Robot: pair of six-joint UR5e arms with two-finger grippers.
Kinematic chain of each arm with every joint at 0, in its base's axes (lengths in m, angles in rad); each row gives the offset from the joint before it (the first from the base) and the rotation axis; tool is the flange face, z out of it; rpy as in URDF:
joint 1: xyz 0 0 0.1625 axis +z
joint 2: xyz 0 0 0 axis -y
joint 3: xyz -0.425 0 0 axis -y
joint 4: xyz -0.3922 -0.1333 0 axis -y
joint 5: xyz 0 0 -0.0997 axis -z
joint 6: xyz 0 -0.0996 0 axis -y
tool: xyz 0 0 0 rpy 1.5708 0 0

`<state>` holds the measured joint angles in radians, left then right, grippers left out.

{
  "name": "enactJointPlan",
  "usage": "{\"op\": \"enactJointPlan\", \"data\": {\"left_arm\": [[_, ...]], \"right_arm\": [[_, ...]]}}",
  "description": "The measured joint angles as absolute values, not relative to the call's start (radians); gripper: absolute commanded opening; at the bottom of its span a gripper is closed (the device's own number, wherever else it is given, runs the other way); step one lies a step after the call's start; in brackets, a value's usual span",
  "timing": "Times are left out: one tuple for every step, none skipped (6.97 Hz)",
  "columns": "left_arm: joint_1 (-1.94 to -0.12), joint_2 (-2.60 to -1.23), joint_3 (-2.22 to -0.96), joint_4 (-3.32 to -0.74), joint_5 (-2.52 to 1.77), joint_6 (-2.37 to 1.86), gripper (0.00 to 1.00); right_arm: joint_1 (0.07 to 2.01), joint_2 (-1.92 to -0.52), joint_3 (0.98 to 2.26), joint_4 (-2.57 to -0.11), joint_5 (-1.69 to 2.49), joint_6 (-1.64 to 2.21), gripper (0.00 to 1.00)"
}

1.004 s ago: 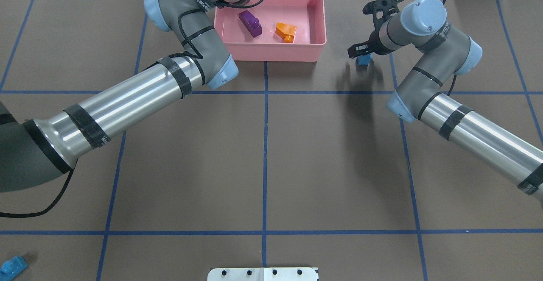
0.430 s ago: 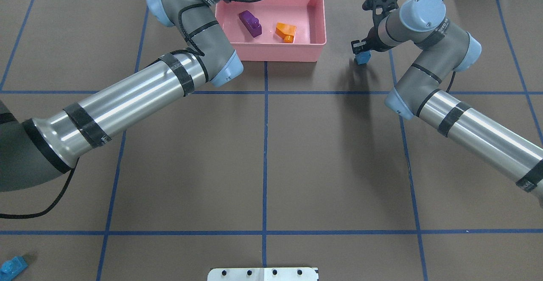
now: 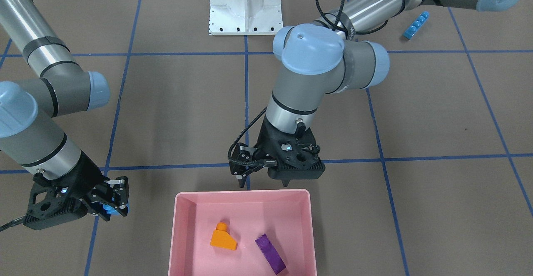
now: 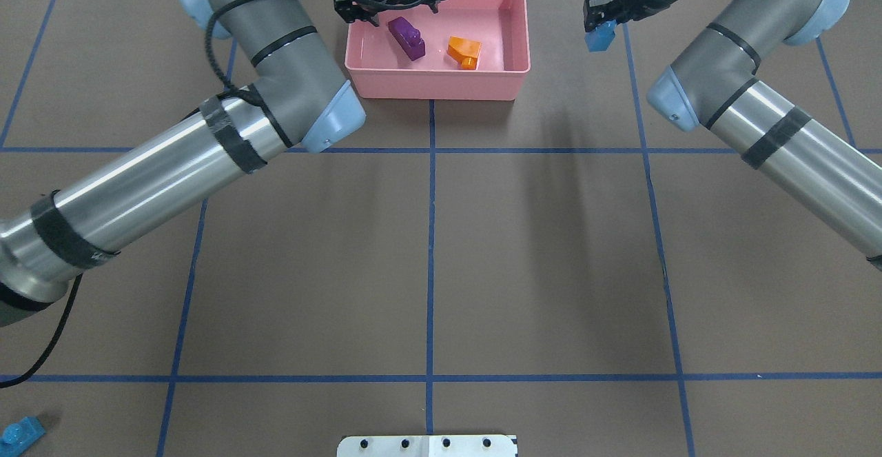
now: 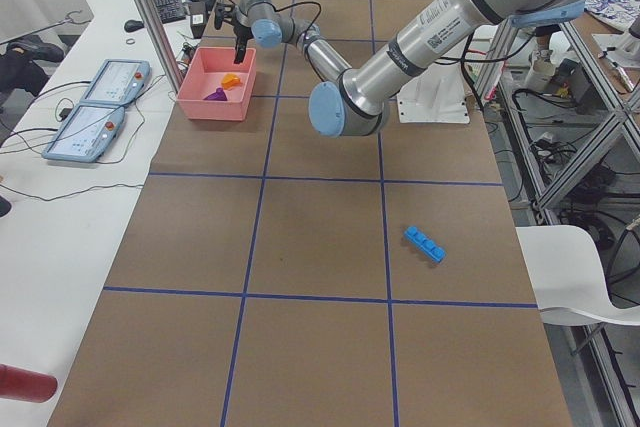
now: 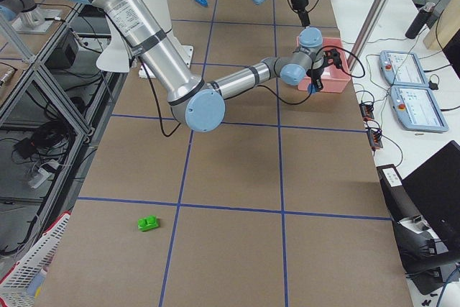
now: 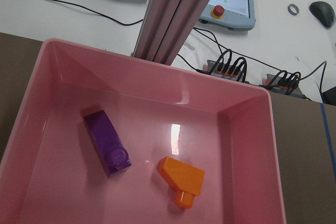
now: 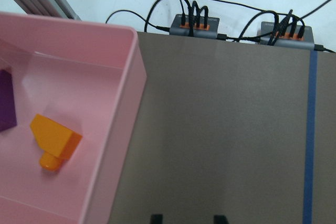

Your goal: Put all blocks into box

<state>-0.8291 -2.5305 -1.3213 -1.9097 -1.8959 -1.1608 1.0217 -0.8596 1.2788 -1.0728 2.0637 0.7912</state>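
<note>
The pink box (image 4: 441, 89) stands at the table's far middle. It holds the purple brick (image 4: 406, 38) and the orange brick (image 4: 464, 51), which also show in the left wrist view, purple (image 7: 106, 142) and orange (image 7: 181, 180). My right gripper (image 4: 598, 28) is shut on the tiny blue brick (image 4: 599, 36) and holds it above the table, right of the box. My left gripper (image 4: 389, 3) hangs open and empty over the box's far left rim. The long blue brick (image 4: 21, 433) lies at the near left corner. The green brick (image 6: 149, 223) lies far out on my right side.
The white pedestal base (image 4: 427, 445) sits at the near middle edge. Beyond the box's far side stand an aluminium post (image 7: 173, 19) and a white bench with control pendants and cables. Blue tape lines cross the brown table.
My right gripper shut on the tiny blue brick on the table, then lifted it up and away. My left arm swung its elbow leftward, its gripper staying over the box's far left.
</note>
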Motion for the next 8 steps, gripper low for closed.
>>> {"op": "enactJointPlan", "data": {"left_arm": [[-0.840,-2.452,-1.458,-1.772,-1.923,-1.045,1.00],[-0.847,-2.382,-1.585,-1.624,-1.936,-0.918,1.00],[-0.850,-2.298,-1.702,-1.522,-1.942,-0.809,1.00],[-0.850,-2.191,-1.806,-1.478,-1.950,-0.719,1.00],[-0.850,-2.071,-1.892,-1.461,-1.968,-0.616,1.00],[-0.850,-1.951,-1.966,-1.457,-1.987,-0.507,1.00],[-0.851,-1.838,-2.029,-1.458,-1.995,-0.402,1.00],[-0.851,-1.726,-2.080,-1.461,-1.998,-0.306,1.00]], "right_arm": [[1.015,-0.803,1.274,-1.123,2.062,0.837,0.00],[0.992,-0.747,1.241,-1.144,2.037,0.885,0.00],[0.965,-0.685,1.181,-1.147,1.987,0.912,0.00],[0.943,-0.630,1.118,-1.144,1.948,0.926,0.00],[0.921,-0.583,1.058,-1.136,1.909,0.935,0.00],[0.902,-0.551,1.001,-1.100,1.870,0.941,0.06],[0.891,-0.532,0.947,-1.043,1.848,0.947,0.55],[0.884,-0.518,0.908,-1.004,1.834,0.961,0.98]]}}
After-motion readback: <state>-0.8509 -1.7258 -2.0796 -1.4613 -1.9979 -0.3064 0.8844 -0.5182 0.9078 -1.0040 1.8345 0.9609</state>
